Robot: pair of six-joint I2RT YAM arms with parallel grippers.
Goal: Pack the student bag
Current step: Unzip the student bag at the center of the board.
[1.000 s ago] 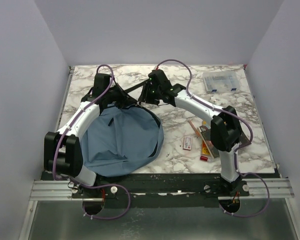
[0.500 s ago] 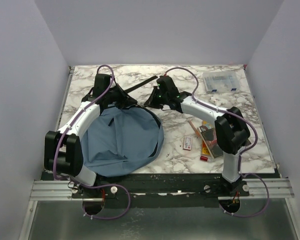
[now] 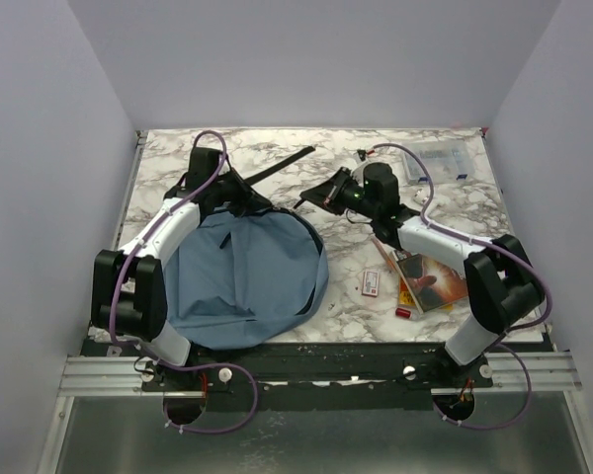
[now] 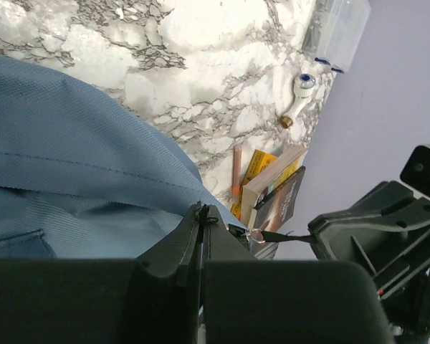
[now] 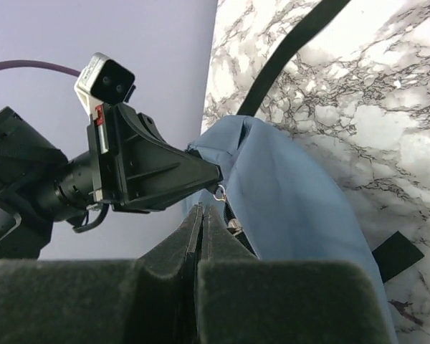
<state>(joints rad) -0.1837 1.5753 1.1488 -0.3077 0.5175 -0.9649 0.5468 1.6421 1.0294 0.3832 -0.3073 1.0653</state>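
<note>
Book (image 3: 437, 281) and pencil (image 3: 381, 252) lie unpacked on the table (image 3: 356, 308) — left hand (image 4: 202, 215) clenched on the rim of the student bag (image 3: 247, 276), right hand (image 5: 201, 211) clenched on the zipper pull.

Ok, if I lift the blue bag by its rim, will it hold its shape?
Probably not: the student bag lies slumped and creased, so it likely sags. Its loose strap may trail. It looks light, seemingly empty.
</note>
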